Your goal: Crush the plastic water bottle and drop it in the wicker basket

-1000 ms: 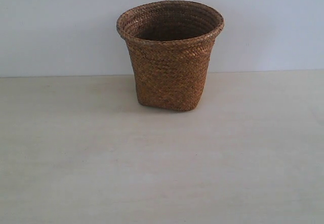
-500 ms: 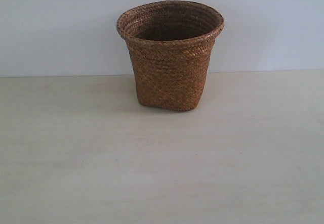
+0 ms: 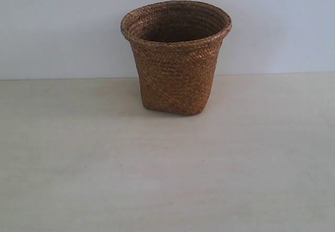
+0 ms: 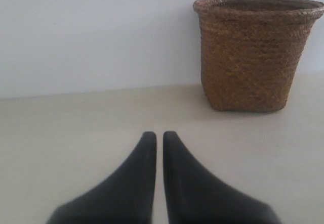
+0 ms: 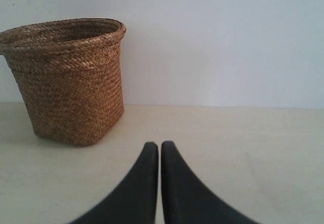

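Observation:
The brown wicker basket stands upright near the back of the pale table, its flared rim open to the top. The same wicker basket shows ahead of my left gripper, whose black fingers are shut with only a thin slit between them and nothing held. Seen past my right gripper, the wicker basket stands well ahead; this gripper is shut and empty too. Neither gripper appears in the exterior view. The plastic water bottle shows in no view; the basket's inside is too dark to make out.
A pale wooden table spreads in front of the basket. A plain white wall rises right behind it.

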Motion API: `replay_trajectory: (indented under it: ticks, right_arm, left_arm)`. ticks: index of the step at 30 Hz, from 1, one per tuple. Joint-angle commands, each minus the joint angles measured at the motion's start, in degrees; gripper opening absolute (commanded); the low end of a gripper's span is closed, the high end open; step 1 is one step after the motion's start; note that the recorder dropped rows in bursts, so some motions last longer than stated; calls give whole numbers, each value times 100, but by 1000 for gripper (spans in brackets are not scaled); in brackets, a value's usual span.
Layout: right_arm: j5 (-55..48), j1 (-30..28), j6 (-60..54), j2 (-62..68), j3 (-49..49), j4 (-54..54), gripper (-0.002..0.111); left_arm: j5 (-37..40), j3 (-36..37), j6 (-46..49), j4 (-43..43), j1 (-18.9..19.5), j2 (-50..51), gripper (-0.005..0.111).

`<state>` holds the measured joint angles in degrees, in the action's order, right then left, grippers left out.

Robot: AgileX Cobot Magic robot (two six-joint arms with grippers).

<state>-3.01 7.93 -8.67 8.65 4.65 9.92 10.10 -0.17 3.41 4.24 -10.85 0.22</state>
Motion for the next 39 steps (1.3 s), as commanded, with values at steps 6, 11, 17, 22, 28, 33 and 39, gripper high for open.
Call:
replay_trajectory:
  ticks: [6, 11, 17, 22, 28, 33, 39]
  right_arm:
    - [-2, -5, -20, -22, -17, 3, 0]
    - [-2, -5, -20, -22, -17, 3, 0]
    - [-2, -5, -20, -22, -17, 3, 0]
    - [-2, -5, -20, -22, -17, 3, 0]
    - [9, -5, -20, -22, -17, 3, 0]
    - [9, -5, -20, -22, -17, 3, 0]
    - [-284, -477, -20, -192, -17, 3, 0]
  left_arm:
    - [649, 17, -142, -65, 36, -22, 4]
    - [645, 17, -50, -65, 36, -22, 4]
    - [633, 17, -50, -65, 36, -22, 4]
    - [633, 17, -50, -65, 36, -22, 4]
    - [633, 17, -50, -65, 36, -22, 4]
    - [633, 17, -50, -65, 36, -22, 4]
    - [633, 17, -50, -65, 36, -22, 4]
